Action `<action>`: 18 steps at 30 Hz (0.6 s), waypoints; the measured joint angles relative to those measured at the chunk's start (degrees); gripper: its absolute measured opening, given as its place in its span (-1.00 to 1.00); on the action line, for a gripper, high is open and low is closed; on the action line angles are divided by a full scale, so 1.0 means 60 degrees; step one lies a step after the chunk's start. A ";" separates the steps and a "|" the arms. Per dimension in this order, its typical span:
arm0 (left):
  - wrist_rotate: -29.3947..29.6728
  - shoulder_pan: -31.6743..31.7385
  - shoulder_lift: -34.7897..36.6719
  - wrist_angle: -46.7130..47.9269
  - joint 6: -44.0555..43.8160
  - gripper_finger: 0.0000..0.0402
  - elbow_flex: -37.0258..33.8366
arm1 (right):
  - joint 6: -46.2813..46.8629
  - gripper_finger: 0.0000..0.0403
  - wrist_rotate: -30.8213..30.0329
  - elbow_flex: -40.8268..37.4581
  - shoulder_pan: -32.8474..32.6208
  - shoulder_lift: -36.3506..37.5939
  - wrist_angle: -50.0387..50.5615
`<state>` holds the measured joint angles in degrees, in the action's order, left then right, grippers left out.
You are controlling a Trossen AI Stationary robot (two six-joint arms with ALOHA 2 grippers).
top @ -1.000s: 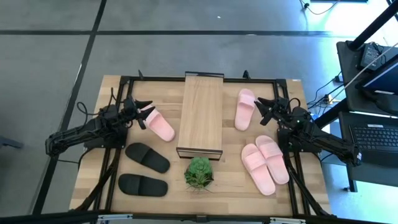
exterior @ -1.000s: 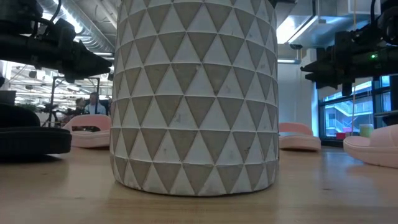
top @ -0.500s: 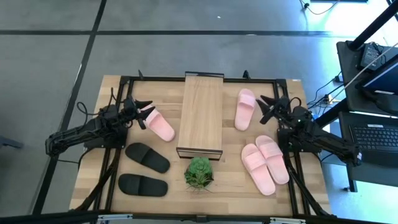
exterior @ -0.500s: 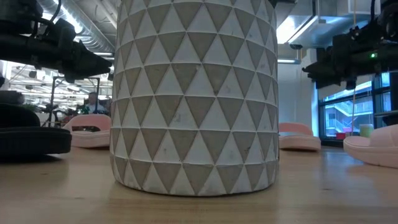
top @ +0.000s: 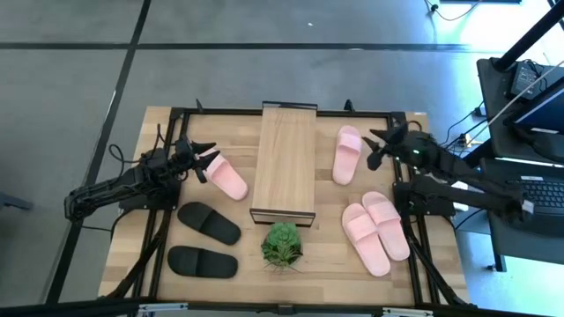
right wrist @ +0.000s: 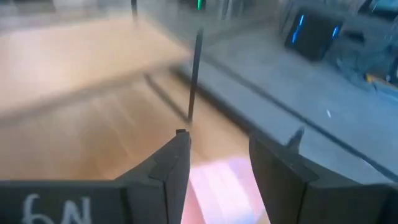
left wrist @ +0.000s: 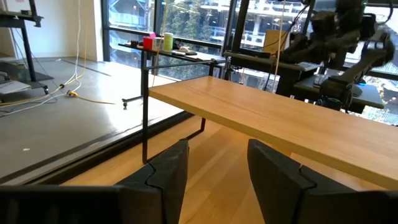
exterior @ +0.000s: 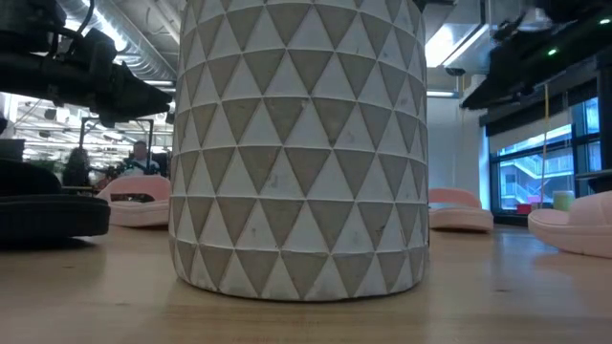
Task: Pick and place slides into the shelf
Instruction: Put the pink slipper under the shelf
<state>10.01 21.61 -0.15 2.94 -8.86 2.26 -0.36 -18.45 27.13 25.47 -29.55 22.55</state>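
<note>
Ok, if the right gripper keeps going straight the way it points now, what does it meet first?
Probably the pink slide beside the shelf: the open right gripper points at it, though its height above it is unclear.

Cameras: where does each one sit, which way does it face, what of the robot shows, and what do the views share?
High view: overhead, straight down on table; shows left gripper, right gripper, shelf.
Low view: at tabletop height behind the plant pot; arms overhead, pink slide beyond.
Left wrist view: looks past own open fingers at the shelf's plank top.
Right wrist view: own open fingers above that pink slide, blurred.
Shared: shelf in high and left wrist views; pink slide in high, low, right wrist.
</note>
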 joint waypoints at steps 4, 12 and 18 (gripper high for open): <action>0.0002 0.0002 0.0001 0.0000 0.0000 -0.22 0.0000 | -0.0578 -0.18 0.0006 0.0100 0.0003 -0.1770 0.0145; -0.0001 -0.0001 -0.0002 0.0000 0.0000 -0.22 -0.0004 | -0.1922 -0.18 0.0006 0.0104 0.0028 -0.4431 -0.0161; 0.0002 -0.0001 -0.0001 0.0000 0.0000 -0.22 -0.0004 | -0.2309 -0.18 -0.0001 0.0108 0.0213 -0.5583 -0.1192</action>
<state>10.02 21.61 -0.15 2.94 -8.86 2.24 -14.22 -18.46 27.77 26.75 -63.05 15.40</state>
